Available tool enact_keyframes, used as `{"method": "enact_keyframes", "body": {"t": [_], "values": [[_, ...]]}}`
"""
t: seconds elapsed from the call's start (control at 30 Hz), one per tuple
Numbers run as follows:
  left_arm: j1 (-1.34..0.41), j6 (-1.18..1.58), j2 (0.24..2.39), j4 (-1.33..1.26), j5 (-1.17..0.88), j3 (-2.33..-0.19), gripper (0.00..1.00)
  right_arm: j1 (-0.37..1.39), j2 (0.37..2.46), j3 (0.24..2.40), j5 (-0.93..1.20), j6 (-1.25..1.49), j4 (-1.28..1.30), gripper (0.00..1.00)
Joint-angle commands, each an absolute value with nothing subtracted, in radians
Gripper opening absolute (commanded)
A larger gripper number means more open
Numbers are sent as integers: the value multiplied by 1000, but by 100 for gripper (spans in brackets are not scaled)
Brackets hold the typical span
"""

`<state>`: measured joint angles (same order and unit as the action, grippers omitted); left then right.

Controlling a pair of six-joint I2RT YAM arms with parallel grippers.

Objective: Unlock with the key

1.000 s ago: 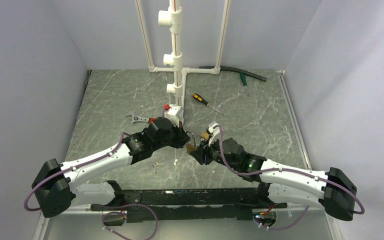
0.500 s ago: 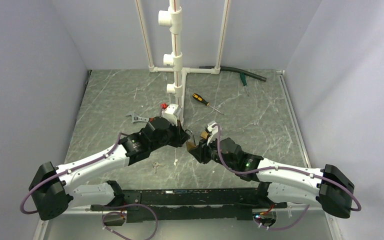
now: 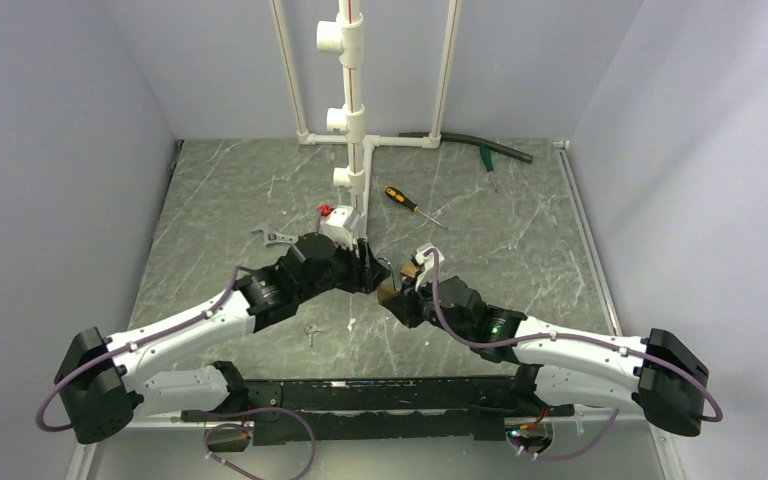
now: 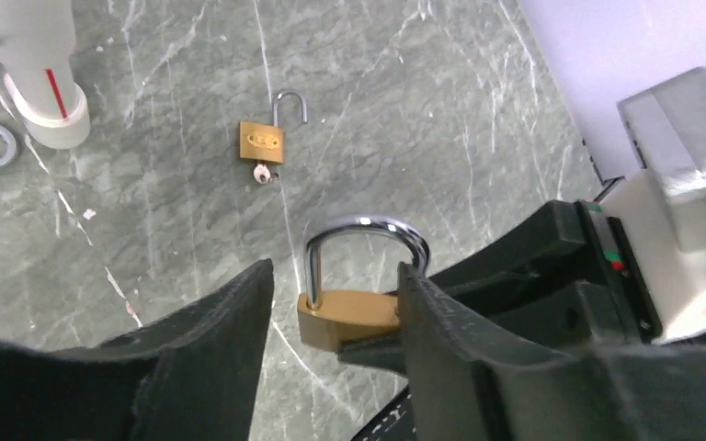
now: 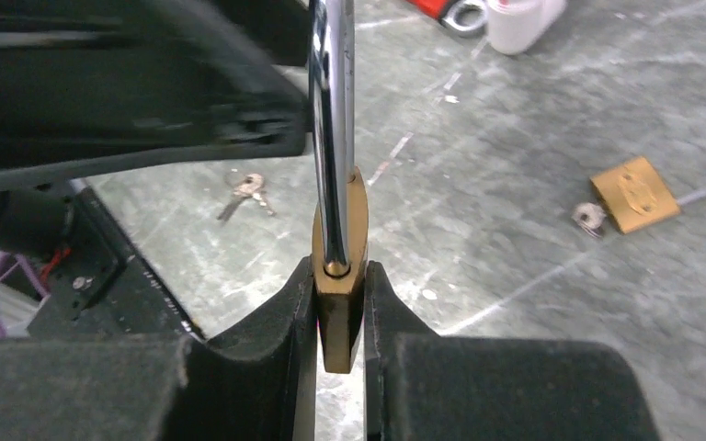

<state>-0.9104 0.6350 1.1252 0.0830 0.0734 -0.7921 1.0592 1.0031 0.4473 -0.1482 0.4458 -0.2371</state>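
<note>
My right gripper [image 5: 340, 268] is shut on the body of a large brass padlock [image 5: 339, 303] and holds it edge-up above the table, chrome shackle [image 5: 331, 138] pointing away. My left gripper [image 4: 335, 271] stands open around that padlock [image 4: 349, 312]; its right finger is close against the shackle [image 4: 363, 225]. A tiny silver key [image 5: 248, 190] lies loose on the table, seen in the top view near the left arm as the key [image 3: 312, 333]. Both grippers meet at the table's middle [image 3: 380, 285].
A small brass padlock [image 4: 262, 142] lies on the table with its shackle open and a key in its keyhole. A white PVC pipe stand [image 3: 352, 120] rises behind, with a red-handled wrench [image 3: 272, 237] left of it and a black-and-orange screwdriver [image 3: 405, 203] to its right.
My left gripper has gone from shut to open and sits around the padlock. The right gripper's jaws have closed in on the padlock body. Both arms stayed nearly in place.
</note>
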Motion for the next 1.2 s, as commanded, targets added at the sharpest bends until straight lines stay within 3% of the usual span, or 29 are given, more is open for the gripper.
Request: {"method": "enact_keyframes", "body": {"t": [0.0, 0.07, 0.17, 0.37, 0.67, 0.93, 1.17], "values": [[-915, 645, 1055, 20, 64, -801, 67, 1053, 963, 476, -250, 471, -238, 0], [-915, 644, 1034, 53, 86, -792, 77, 1052, 950, 478, -305, 486, -205, 0], [-915, 633, 1007, 146, 121, -792, 78, 1039, 936, 473, -374, 515, -162, 0], [-915, 751, 1000, 524, 324, -834, 64, 1002, 916, 471, -411, 551, -88, 0], [-916, 970, 997, 798, 471, -751, 60, 956, 973, 479, -349, 603, -61, 0], [-909, 1091, 1049, 872, 513, -717, 57, 867, 1131, 545, -247, 669, 34, 0], [-880, 1078, 1077, 809, 461, -652, 48, 807, 1299, 580, 28, 655, -26, 0]]}}
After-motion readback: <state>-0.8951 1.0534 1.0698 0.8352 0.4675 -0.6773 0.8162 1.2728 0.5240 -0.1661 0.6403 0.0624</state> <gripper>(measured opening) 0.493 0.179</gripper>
